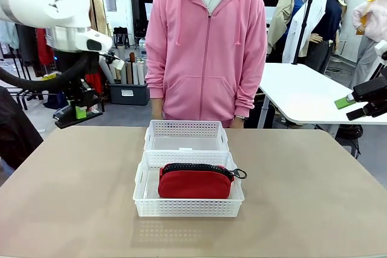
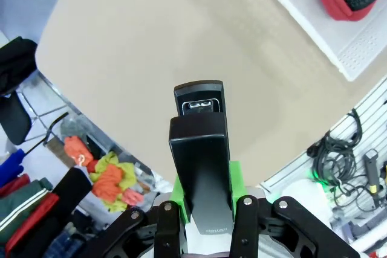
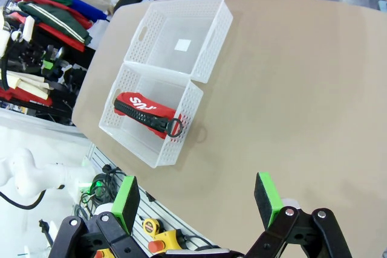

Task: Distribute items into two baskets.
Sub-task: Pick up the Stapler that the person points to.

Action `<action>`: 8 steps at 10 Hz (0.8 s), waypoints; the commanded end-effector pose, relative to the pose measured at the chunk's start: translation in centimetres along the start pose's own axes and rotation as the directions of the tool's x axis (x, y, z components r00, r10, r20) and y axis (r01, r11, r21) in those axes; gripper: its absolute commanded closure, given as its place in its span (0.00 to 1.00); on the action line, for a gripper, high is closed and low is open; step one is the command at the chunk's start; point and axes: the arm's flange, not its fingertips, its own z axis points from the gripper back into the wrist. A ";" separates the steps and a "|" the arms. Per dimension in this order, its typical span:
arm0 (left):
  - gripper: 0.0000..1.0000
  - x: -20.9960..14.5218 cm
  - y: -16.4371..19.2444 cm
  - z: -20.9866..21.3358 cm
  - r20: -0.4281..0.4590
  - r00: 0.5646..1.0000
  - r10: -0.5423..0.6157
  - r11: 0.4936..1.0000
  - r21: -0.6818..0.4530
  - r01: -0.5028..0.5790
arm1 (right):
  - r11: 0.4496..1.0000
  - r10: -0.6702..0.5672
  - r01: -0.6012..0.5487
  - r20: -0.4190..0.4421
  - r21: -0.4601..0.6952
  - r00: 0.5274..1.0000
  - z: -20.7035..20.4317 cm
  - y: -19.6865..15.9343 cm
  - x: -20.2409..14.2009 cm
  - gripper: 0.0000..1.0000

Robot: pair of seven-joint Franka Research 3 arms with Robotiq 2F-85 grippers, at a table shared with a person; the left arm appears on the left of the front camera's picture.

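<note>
stapler (image 2: 201, 149) in left end effector (image 2: 204, 193) near table edge (image 2: 112, 122)

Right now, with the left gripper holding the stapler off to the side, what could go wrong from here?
The stapler sticks far out of the shut left gripper, so it might swivel or slip. The empty basket sits right behind the near basket with the red pouch; a short drop could land there.

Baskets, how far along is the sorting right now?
Done: the red pouch lies in the nearer basket. In hand: the left hand is shut on the black stapler, held up above the table. Left: the stapler is not yet in a basket; the far basket looks empty. The right hand is open, holding nothing.
</note>
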 end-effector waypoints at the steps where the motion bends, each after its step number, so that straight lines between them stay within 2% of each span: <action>1: 1.00 -2.5 1.3 0.4 0.017 0.999 -0.045 0.997 -0.063 0.046 | 1.000 0.005 -0.005 0.014 0.014 1.000 -0.1 0.1 0.1 0.00; 6: 1.00 -3.8 4.3 1.0 0.018 0.980 -0.199 0.970 -0.137 0.199 | 1.000 0.005 -0.005 0.014 0.014 1.000 -0.1 0.1 0.1 0.00; 7: 1.00 -4.0 3.7 0.4 0.011 0.993 -0.120 0.988 -0.100 0.120 | 1.000 0.005 -0.005 0.014 0.014 1.000 -0.1 0.1 0.1 0.00; 8: 1.00 -4.0 3.7 0.4 0.011 0.993 -0.120 0.988 -0.100 0.120 | 1.000 0.005 -0.005 0.014 0.014 1.000 -0.1 0.1 0.1 0.00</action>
